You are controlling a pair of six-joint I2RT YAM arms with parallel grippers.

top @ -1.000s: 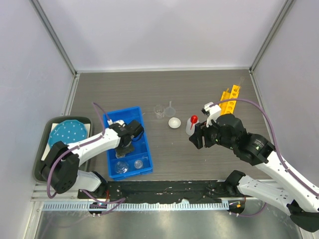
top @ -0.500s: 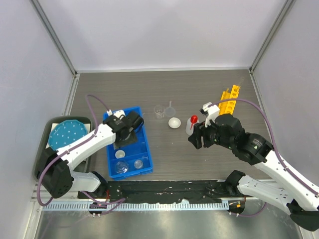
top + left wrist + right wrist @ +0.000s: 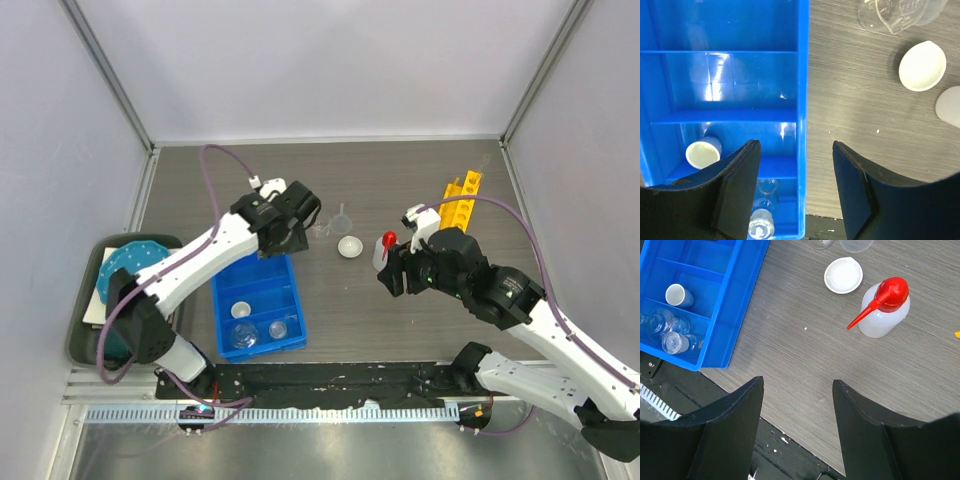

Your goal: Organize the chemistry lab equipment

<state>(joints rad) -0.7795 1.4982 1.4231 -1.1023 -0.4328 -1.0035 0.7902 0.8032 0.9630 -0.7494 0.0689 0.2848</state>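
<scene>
1. Chemistry lab equipment sits in two spots in the top view. Some is in a blue plastic tray with boxes inside at the lower left. The rest is on the grey table in the middle and on the right.
2. A small white cup lies in one box of the tray. Small clear glass vials lie in the box at the tray's bottom end.
3. A small clear glass beaker and a clear funnel stand close together near the middle. A white round dish sits just below them.
4. A red-capped clear squeeze bottle stands just right of the dish, not touching it.
5. A yellow holed rack is at the right, well apart from the tray.
6. The left gripper hangs over the tray's right wall. Its fingers are wide apart and hold nothing.
7. The right gripper hangs over bare table, to the lower left of the bottle in its own view. Its fingers are wide apart too and hold nothing.
</scene>
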